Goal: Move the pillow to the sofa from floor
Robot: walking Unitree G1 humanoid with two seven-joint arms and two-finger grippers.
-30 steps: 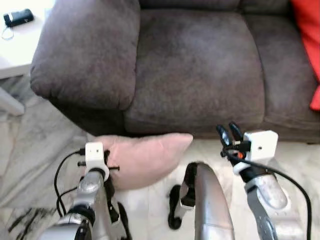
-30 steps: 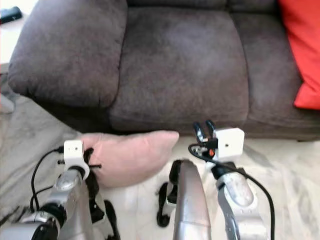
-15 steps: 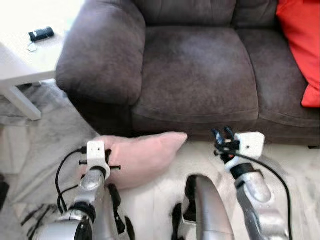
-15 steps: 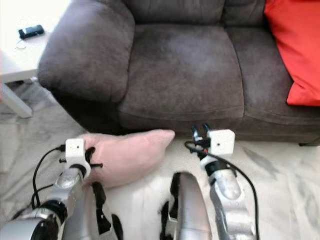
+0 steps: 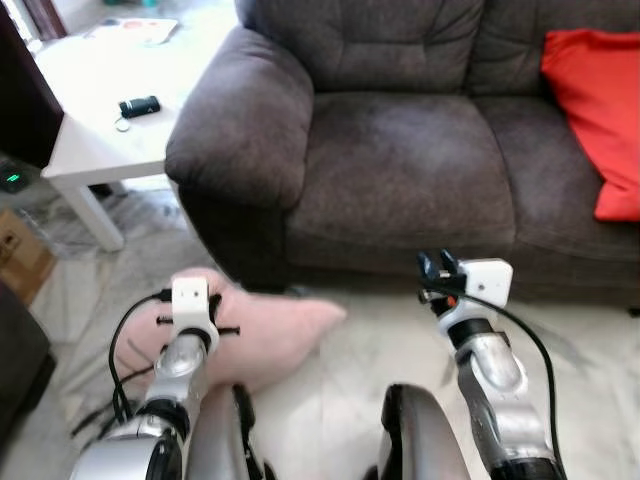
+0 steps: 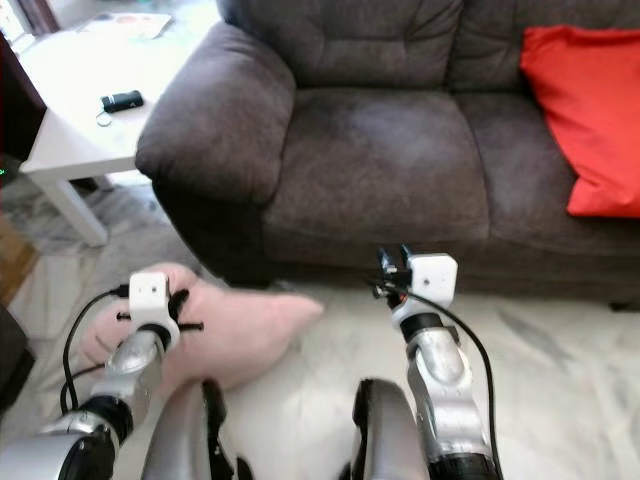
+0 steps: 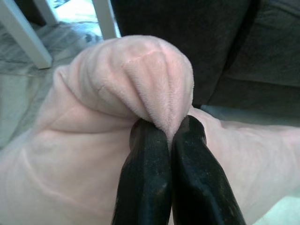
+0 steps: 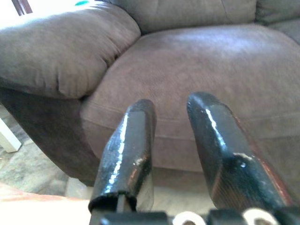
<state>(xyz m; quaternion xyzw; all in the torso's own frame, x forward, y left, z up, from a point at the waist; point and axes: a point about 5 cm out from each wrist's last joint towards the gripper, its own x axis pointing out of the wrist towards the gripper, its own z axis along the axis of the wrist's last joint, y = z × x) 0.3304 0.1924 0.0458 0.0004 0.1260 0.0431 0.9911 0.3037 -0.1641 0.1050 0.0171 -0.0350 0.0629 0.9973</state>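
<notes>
Pillow (image 7: 117, 93) pinched in left hand (image 7: 171, 136), raised before sofa (image 5: 400, 170)

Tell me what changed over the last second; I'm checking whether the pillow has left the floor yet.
Mostly the camera: the view pulled back and up, bringing in more of the sofa and the white side table. The left gripper stays shut on a fold of the pink pillow, which looks little moved, low in front of the sofa. The right gripper stays open, holding nothing.
</notes>
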